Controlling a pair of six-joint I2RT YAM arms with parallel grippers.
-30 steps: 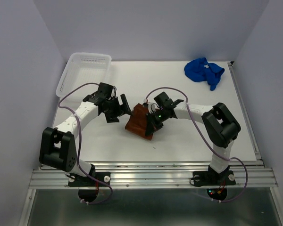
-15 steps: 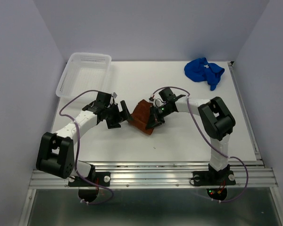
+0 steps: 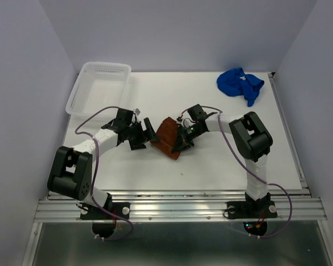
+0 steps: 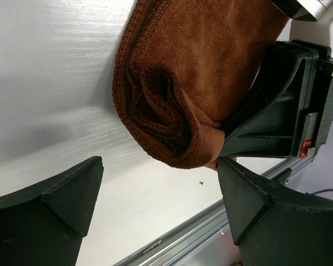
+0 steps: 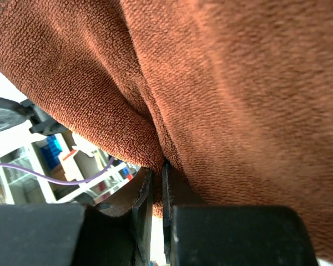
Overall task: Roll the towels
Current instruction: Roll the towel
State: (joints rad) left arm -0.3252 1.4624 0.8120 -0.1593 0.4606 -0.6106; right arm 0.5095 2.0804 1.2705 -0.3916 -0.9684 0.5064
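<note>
The rust-brown towel lies partly rolled at the table's middle. In the left wrist view its rolled end shows a spiral. My right gripper is shut on the towel's right edge; the cloth fills the right wrist view, pinched between the two fingers. My left gripper is open, just left of the roll, its fingertips apart and empty. The royal blue towel lies crumpled at the far right corner.
A white mesh basket stands at the far left of the table. The table's near metal edge shows just below the roll. Purple cables loop over both arms.
The right gripper has drawn the brown towel slightly farther back. The left gripper has moved right, closer to the roll, still open.
</note>
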